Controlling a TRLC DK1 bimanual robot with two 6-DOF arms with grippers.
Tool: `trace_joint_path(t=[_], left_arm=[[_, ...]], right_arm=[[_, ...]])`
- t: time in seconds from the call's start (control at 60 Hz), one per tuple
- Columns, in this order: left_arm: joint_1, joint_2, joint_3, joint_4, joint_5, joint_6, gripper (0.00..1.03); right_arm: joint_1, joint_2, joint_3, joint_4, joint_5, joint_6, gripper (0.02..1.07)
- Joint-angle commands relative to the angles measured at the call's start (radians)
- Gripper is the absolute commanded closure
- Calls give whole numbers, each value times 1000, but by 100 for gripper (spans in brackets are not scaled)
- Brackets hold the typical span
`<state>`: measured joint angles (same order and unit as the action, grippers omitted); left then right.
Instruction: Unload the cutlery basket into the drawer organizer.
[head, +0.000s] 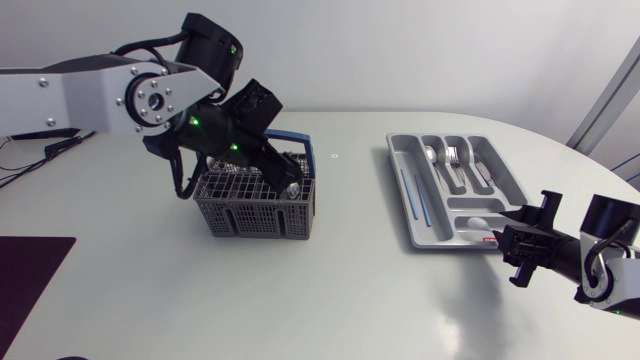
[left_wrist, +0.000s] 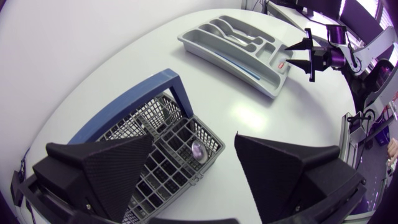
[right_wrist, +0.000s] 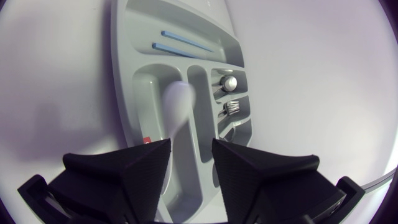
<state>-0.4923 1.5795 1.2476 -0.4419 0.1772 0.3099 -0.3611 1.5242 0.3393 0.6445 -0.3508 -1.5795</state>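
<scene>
- Cutlery basket (head: 255, 205): stands on the counter (head: 340, 290) left of centre; grey mesh with a blue handle (head: 308, 152).
- Left end effector (left_wrist: 194, 138): hangs low over the basket's corner nearest the organizer, fingers spread wide, gripping nothing.
- Round metal spoon bowl (left_wrist: 199, 149): sits upright in a corner cell of the basket, right under the gap between the open fingers; contact with either finger not visible.
- Drawer organizer (head: 500, 182): lies well apart from the basket, to the right on the counter; grey tray with several compartments.
- Holds a spoon (head: 431, 155) and a fork (head: 455, 156) in neighbouring slots at the far end, and two pale blue sticks (head: 412, 190) in the long side slot.
- Pale rounded item (head: 478, 222) in the cross compartment: possibly another spoon, too blurred to say.
- Small red mark (head: 490, 239) on the organizer's near rim.
- Right end effector (right_wrist: 191, 144): hovers just above the organizer's near end, fingers slightly parted, nothing between them.
</scene>
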Motion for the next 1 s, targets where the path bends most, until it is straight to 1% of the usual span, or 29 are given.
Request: trace_joint_path(t=[0.0, 0.117, 0.167, 0.317, 0.367, 0.417, 0.55, 0.683, 0.767, 0.8, 0.817, 0.917, 0.95, 0.983], left_arm=[[-5, -21, -30, 9, -8, -22, 11], [-5, -32, -36, 9, -10, -22, 10], [-3, -35, -39, 9, -10, -22, 10], [4, -49, -47, 8, -12, -20, 10], [9, -55, -47, 8, -15, -22, 10], [12, -67, -51, 5, -16, -22, 10], [17, -93, -57, -12, -31, -31, 10], [3, -119, -57, -95, -33, -77, 11], [-11, -148, -77, -109, -31, -68, 11], [-11, -144, -62, -136, -25, -66, 11], [-11, -136, -50, -155, -18, -66, 12], [40, -62, 59, -322, 113, -77, 18], [43, -53, 72, -339, 133, -80, 18], [43, -52, 72, -337, 136, -80, 19]], right_arm=[[10, -30, -23, 12, 4, -16, 34], [24, -67, -40, 9, 7, -14, 34], [28, -85, -45, 7, 9, -5, 31], [37, -187, -51, -32, 10, 50, 30], [40, -237, -48, -77, 7, 73, 30], [44, -291, -40, -129, 3, 111, 25], [54, -397, -19, -235, -11, 196, 25], [93, -458, -26, -295, 6, 240, 24], [136, -489, -52, -310, 29, 254, 24], [148, -489, -57, -312, 38, 256, 24], [156, -490, -59, -312, 44, 260, 24], [185, -503, -68, -327, 62, 279, 24], [197, -513, -68, -344, 67, 283, 24], [205, -529, -71, -358, 70, 289, 24]])
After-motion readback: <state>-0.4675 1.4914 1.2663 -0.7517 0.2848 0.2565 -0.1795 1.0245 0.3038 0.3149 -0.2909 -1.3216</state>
